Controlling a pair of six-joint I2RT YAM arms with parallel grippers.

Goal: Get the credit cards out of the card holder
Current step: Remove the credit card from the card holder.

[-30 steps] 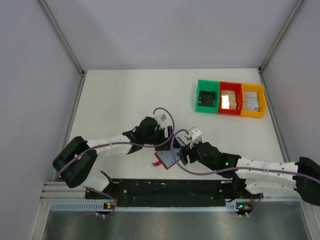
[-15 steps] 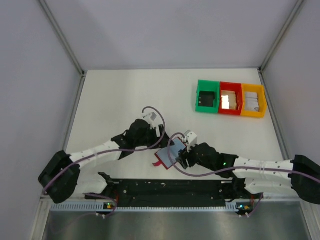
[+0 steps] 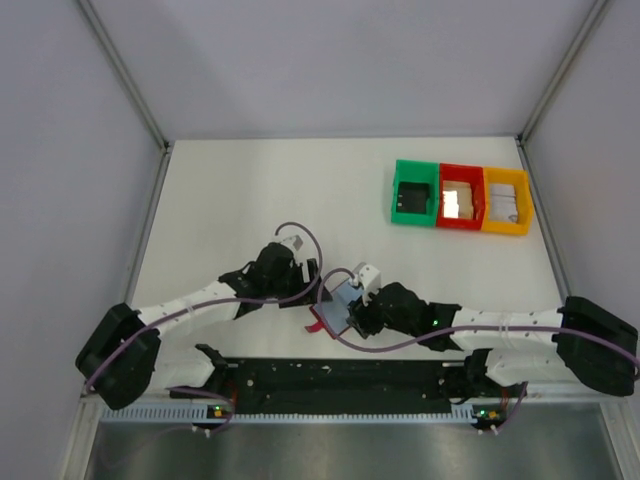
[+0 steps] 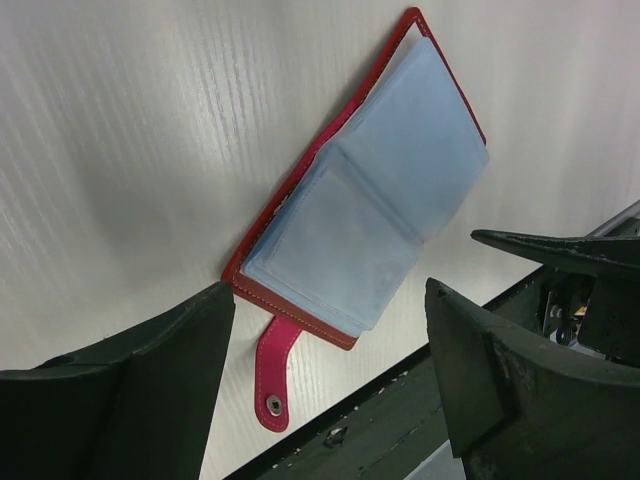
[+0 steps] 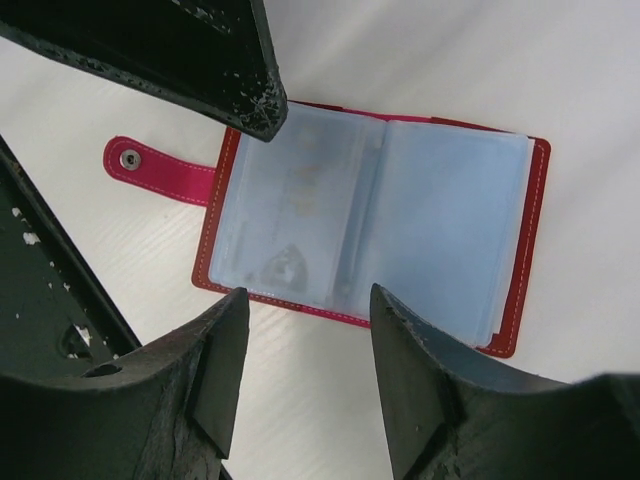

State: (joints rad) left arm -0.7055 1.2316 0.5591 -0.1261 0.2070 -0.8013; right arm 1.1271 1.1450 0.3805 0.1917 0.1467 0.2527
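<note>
Jaws spread and empty on both left gripper [image 4: 328, 292] and right gripper [image 5: 308, 296], poised over the card holder [image 5: 520, 250] lying open on the table [image 3: 250, 190] between them; credit cards [image 5: 290, 215] apparently sit in its clear sleeves [image 4: 400, 150], so extraction is not yet done.

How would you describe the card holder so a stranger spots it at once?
On the white table, look near the front edge, between the left arm and right arm. The card holder lies open: a red cover with a snap tab and pale blue sleeves. The coloured bins are boxy; it is flat.
</note>
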